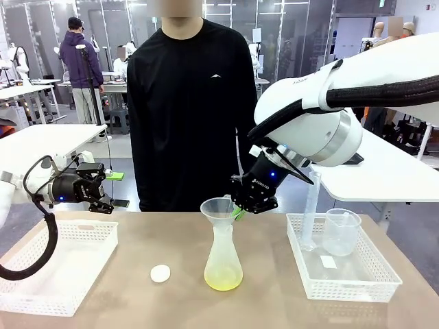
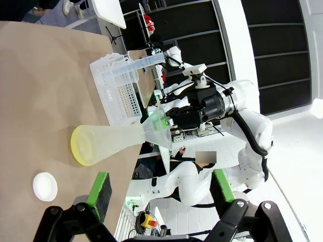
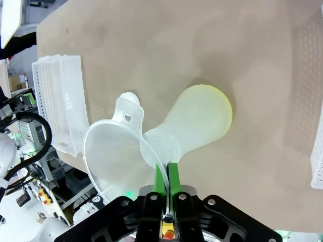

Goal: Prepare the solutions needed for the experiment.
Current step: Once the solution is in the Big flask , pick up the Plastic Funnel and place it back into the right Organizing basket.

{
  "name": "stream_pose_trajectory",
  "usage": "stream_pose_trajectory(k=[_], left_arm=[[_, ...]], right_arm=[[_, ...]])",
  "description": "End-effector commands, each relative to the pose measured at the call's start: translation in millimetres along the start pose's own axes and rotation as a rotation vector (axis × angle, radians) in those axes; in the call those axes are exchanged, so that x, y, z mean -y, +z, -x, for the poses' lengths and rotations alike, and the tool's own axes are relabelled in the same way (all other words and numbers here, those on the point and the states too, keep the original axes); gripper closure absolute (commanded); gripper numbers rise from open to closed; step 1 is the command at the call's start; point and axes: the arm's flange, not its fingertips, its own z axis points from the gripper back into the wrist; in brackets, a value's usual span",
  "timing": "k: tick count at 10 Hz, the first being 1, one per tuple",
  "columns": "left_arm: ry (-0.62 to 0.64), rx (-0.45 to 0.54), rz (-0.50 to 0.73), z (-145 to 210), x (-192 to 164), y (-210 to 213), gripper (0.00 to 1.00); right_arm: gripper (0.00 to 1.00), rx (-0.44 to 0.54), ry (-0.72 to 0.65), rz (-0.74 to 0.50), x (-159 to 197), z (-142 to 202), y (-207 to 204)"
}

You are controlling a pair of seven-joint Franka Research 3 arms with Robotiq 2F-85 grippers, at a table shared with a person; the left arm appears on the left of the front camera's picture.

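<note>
A clear conical flask [image 1: 223, 253] stands mid-table with the solutions [image 1: 223, 278], a shallow pale yellow-green layer, at its bottom. A clear funnel [image 1: 219, 208] sits in its neck. My right gripper [image 1: 238, 212] is shut on the funnel's rim from the right; in the right wrist view the green pads [image 3: 173, 177] pinch the thin rim of the funnel [image 3: 113, 156] above the flask [image 3: 199, 118]. My left gripper [image 1: 108, 197] hovers open above the left tray, holding nothing. Its wrist view shows the flask [image 2: 113, 143] and funnel [image 2: 157, 123] beyond the open gripper [image 2: 161, 189].
A small white round disc [image 1: 160, 273] lies left of the flask. An empty white tray [image 1: 62, 264] sits at the left. The right tray [image 1: 346, 279] holds a beaker [image 1: 341, 232] and a graduated cylinder [image 1: 310, 209]. A person [image 1: 188, 103] stands at the far edge.
</note>
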Motion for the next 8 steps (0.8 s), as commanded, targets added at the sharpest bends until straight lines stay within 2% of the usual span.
stream_pose_trajectory(k=[1,4,8], left_arm=[[-0.001,-0.007,0.012,0.5,2.1,-0.2,0.00],[-0.001,-0.007,0.012,0.5,2.1,-0.2,0.00],[-0.001,-0.007,0.012,0.5,2.1,-0.2,0.00]], right_arm=[[1.00,-0.017,-0.034,0.005,-8.4,-2.0,-2.2],[0.99,-0.008,-0.024,0.005,-7.0,0.3,-1.6],[0.99,0.034,-0.005,-0.002,-15.2,20.8,23.5]])
